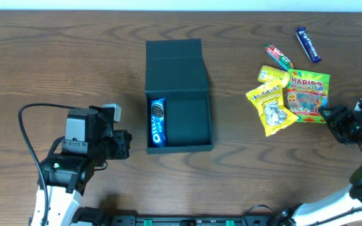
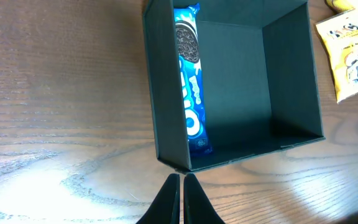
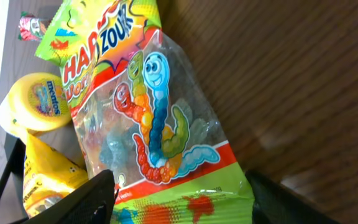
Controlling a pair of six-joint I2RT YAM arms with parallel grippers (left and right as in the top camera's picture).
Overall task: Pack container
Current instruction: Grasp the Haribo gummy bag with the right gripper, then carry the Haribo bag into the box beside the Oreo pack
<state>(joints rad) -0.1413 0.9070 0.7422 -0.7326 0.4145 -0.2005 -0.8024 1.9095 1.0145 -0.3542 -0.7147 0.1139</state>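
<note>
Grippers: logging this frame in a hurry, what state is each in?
Left gripper: shut, holding nothing, near the container.
Right gripper: open, fingers either side of the Haribo bag.

A blue Oreo cookie packet [image 1: 158, 123] fills the left strip of the matte dark green-black rectangular container [image 1: 191, 119]. The rest of its floor is reachable from above, flap lid [image 1: 175, 66] folded back far.

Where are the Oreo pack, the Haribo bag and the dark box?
Oreo pack [image 1: 158, 123]: overhead view, middle of blue wrapper.
Haribo bag [image 1: 307, 95]: overhead view, centre of bag.
Box [image 1: 191, 122]: overhead view, bare inner floor.
</note>
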